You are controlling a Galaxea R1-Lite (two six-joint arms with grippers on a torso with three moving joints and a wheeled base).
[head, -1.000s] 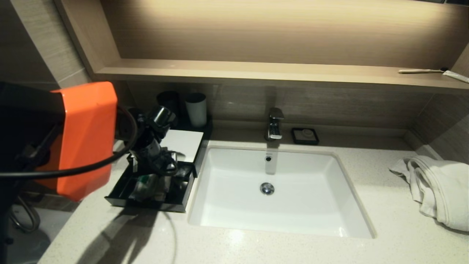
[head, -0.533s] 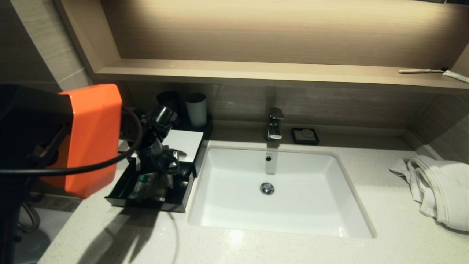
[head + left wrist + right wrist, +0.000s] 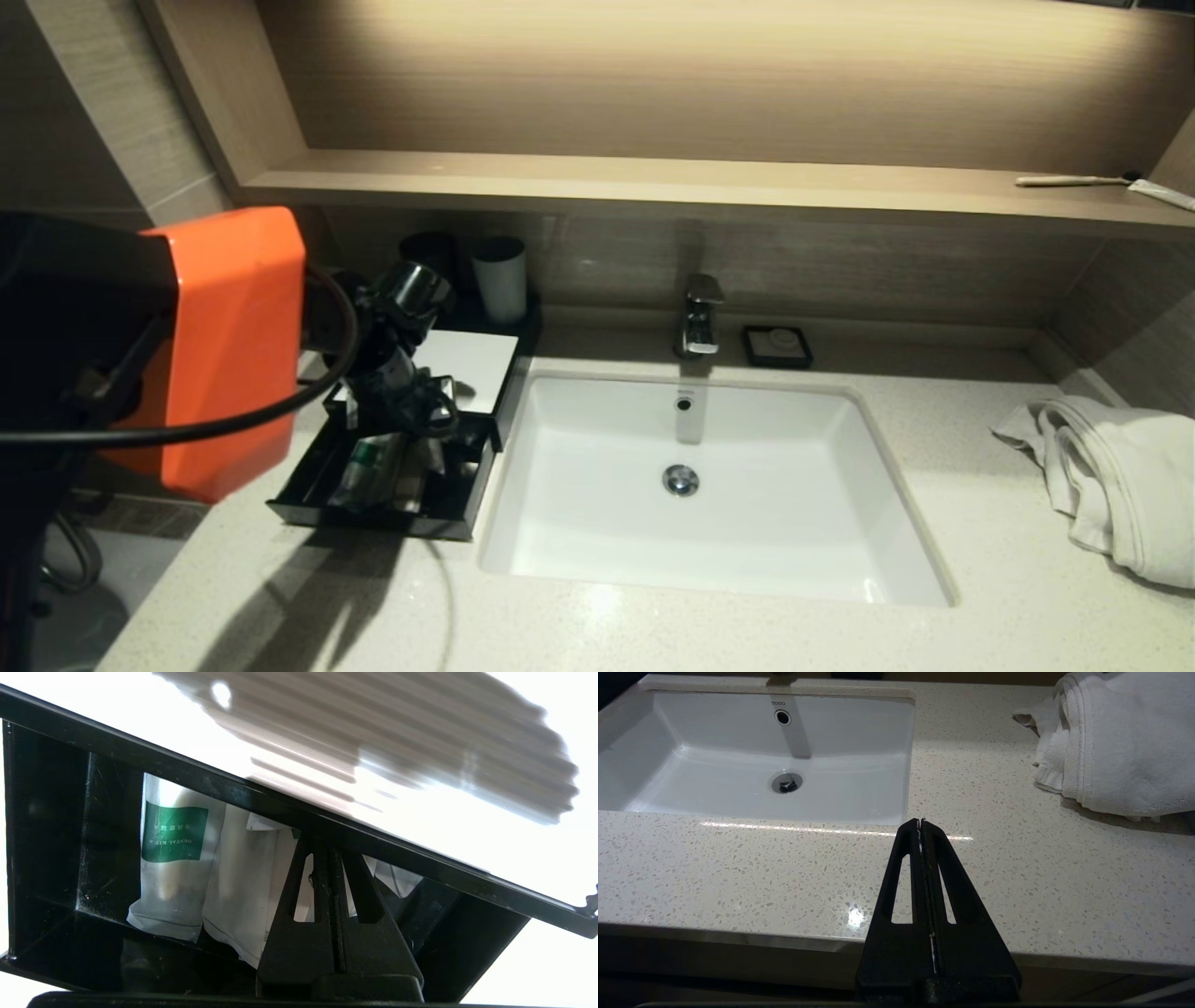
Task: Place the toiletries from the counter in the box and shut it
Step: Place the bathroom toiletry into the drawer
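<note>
The black box stands open on the counter left of the sink. Its white top lies behind the open part. White toiletry packets, one with a green label, lie inside; the left wrist view shows them between the box walls. My left gripper is shut and empty, pointing down into the open box, its tips just above the packets near the edge of the white top. My right gripper is shut and empty over the counter's front edge, out of the head view.
The white sink lies right of the box, with the tap and a black soap dish behind it. Two cups stand behind the box. A white towel lies at the right. A toothbrush lies on the shelf.
My left arm has shifted slightly right and settled; the gripper stays shut over the open box. The packets lie a little straighter in the box. Nothing else has moved.
</note>
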